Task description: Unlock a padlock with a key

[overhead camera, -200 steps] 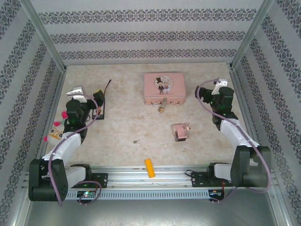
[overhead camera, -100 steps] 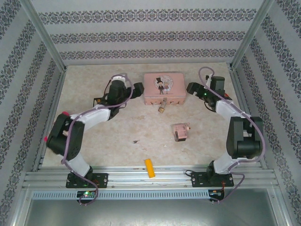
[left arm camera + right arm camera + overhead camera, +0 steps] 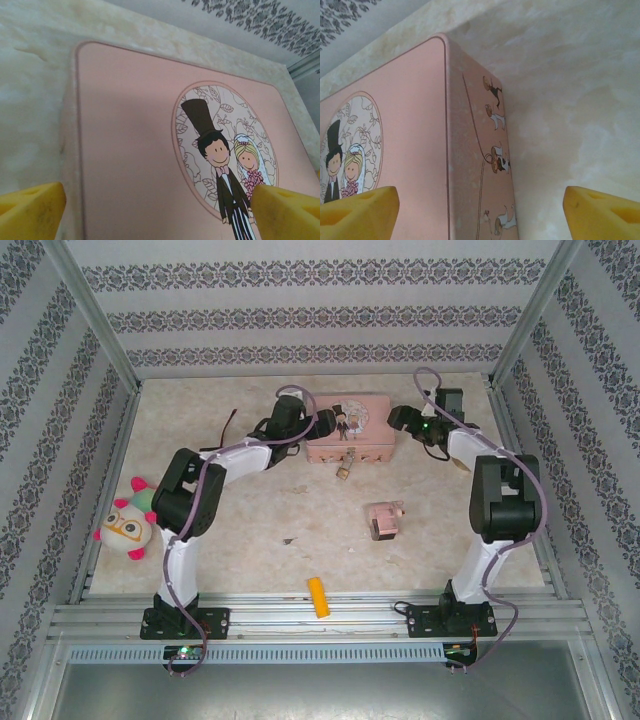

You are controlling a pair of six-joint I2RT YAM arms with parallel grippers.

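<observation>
Padlock (image 3: 344,472) lies just above the centre of the top view, tiny and brass-coloured, right against the lower edge of the pink tin (image 3: 375,445). At this size I cannot tell whether its shackle is shut.

My left gripper (image 3: 314,423) is at the tin's left end. On its wrist camera the left gripper (image 3: 160,215) is released. Its yellow fingertips (image 3: 32,210) sit at the bottom corners of the frame, with the tin's lid and its bride-and-groom picture spread between them and nothing clamped.

My right gripper (image 3: 397,418) is just off the tin's right end, apart from it as far as I can see. On its wrist camera the right gripper (image 3: 480,215) is also released, pads (image 3: 602,212) wide apart. One hangs over the lid at the lower left and the other over the bare marbled tabletop (image 3: 570,100) at the lower right, and the tin's side wall runs down the middle.

A small pink block (image 3: 383,519) sits below and to the right of the padlock, well apart from it. A yellow piece (image 3: 318,597) lies near the bottom rail, and a plush toy (image 3: 128,525) is at the left edge.
</observation>
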